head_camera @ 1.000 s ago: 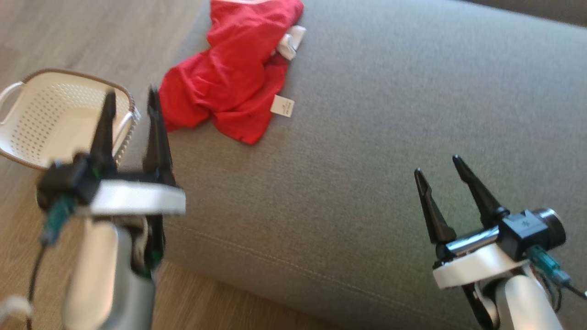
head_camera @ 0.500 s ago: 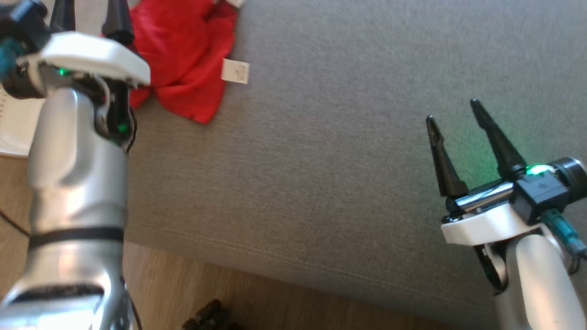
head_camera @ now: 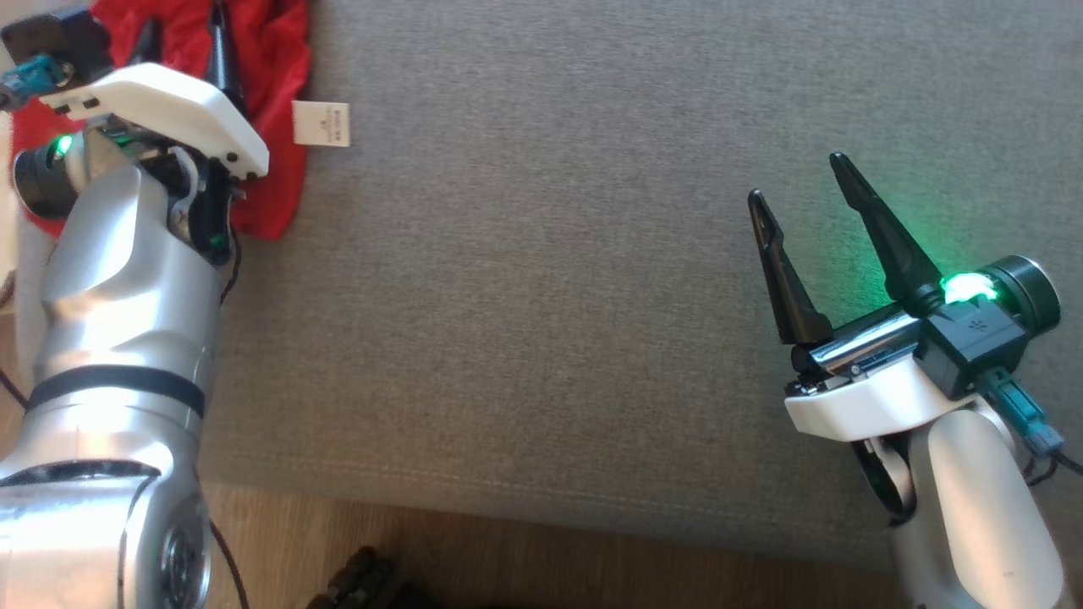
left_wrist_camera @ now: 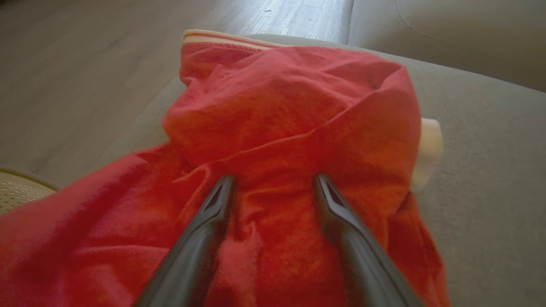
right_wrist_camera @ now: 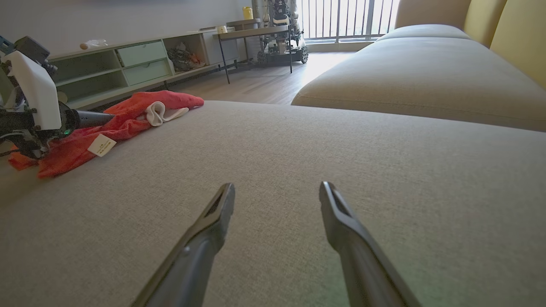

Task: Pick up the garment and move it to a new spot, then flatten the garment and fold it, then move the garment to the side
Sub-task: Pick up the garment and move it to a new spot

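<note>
A crumpled red garment point(head_camera: 275, 93) with a white tag point(head_camera: 321, 124) lies at the far left of the grey sofa cushion point(head_camera: 550, 296). My left gripper point(head_camera: 182, 34) reaches over it, open. In the left wrist view the garment point(left_wrist_camera: 290, 106) lies under the left gripper point(left_wrist_camera: 273, 179), whose tips are on or just above the cloth, with nothing pinched. A white trim point(left_wrist_camera: 428, 145) shows at the garment's right edge. My right gripper point(head_camera: 795, 179) hovers open over bare cushion far to the right. From the right wrist, the right gripper point(right_wrist_camera: 277, 187) is open and the garment point(right_wrist_camera: 68, 149) lies at far left.
A pale perforated basket point(left_wrist_camera: 17, 192) sits beside the cushion's left edge. Wooden floor point(head_camera: 592, 558) runs along the cushion's near edge, with a dark object point(head_camera: 364, 584) on it. A second cushion point(right_wrist_camera: 426, 72) and a low shelf unit point(right_wrist_camera: 128, 68) lie beyond.
The head camera has swung, shifting the whole picture. My left arm has reached forward from beside the basket onto the garment. The right gripper stays open over the cushion.
</note>
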Controlling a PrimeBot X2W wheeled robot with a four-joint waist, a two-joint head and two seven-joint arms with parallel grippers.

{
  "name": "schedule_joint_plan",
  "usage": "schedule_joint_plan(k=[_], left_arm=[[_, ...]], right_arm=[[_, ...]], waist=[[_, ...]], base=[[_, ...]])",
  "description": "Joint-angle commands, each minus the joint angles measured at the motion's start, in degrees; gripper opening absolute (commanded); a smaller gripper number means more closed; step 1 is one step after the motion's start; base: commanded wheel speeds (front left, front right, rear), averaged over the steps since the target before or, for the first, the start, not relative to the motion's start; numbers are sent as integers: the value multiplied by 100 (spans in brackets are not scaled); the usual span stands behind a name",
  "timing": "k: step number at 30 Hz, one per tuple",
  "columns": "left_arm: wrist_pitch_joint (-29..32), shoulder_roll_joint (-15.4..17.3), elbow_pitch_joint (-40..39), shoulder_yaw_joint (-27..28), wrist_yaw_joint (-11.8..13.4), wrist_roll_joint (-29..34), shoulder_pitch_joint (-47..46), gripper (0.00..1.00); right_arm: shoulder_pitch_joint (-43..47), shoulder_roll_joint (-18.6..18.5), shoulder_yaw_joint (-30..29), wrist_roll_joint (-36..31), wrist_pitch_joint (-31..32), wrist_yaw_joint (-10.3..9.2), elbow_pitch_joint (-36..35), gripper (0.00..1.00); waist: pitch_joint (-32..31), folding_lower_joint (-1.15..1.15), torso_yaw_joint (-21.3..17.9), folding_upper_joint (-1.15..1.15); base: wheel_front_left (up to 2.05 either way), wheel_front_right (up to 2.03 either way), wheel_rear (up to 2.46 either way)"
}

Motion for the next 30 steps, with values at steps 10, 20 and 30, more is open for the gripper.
schedule_joint_plan(k=[10, 20, 30], left_arm=[[147, 339, 478, -93, -86, -45, -243, 100], [-204, 442, -194, -183, -125, -74, -53, 0], [-211, 283, -3031, 298, -119, 40, 1231, 0]], right_arm=[[-54, -37, 185, 76, -37, -2, -267, 100], [-37, 10, 210, 168, -37, -2, -141, 100], [164, 63, 151, 398, -37, -2, -10, 100]], waist=[[192, -1, -243, 0], [-201, -1, -243, 0], [-1102, -1, -195, 0]], base=[[0, 0, 0], [0, 0, 0], [0, 0, 0]])
